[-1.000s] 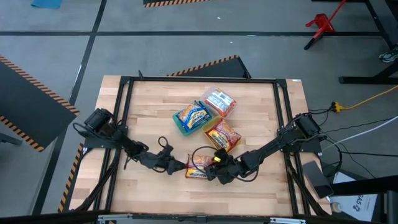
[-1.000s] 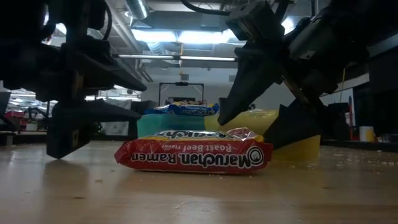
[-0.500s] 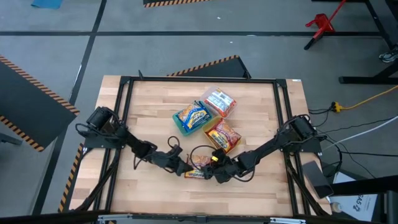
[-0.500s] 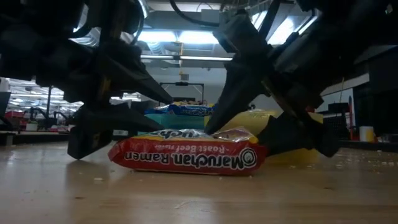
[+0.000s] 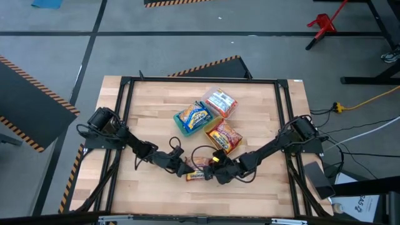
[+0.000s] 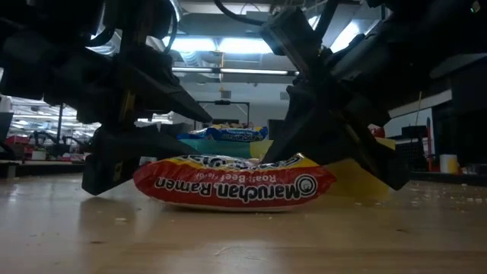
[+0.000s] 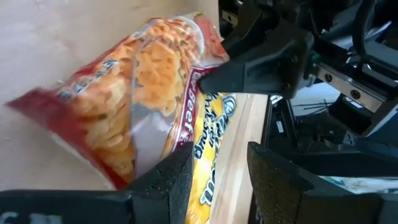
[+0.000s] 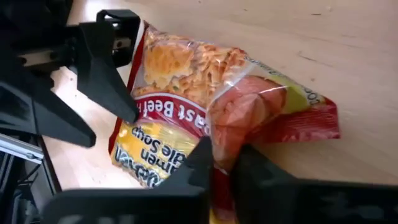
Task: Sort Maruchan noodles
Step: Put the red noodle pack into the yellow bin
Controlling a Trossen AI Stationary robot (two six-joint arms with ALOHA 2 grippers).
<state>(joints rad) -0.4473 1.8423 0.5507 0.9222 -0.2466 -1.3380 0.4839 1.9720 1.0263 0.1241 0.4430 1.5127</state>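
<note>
Crinkly red ramen packet [image 6: 232, 183] pinched by right fingers [image 8: 214, 163]; left fingers [image 7: 217, 180] spread beside it.

a light wooden bench [image 5: 150, 100] with a black frame fills the middle of the overhead frame. on it near centre sit a teal container [image 5: 181, 125], a clear container [image 5: 230, 111] and a yellow container [image 5: 211, 135], each holding noodle packets. lower centre, a red ramen packet [image 5: 197, 174] lies flat on the wood.
</note>
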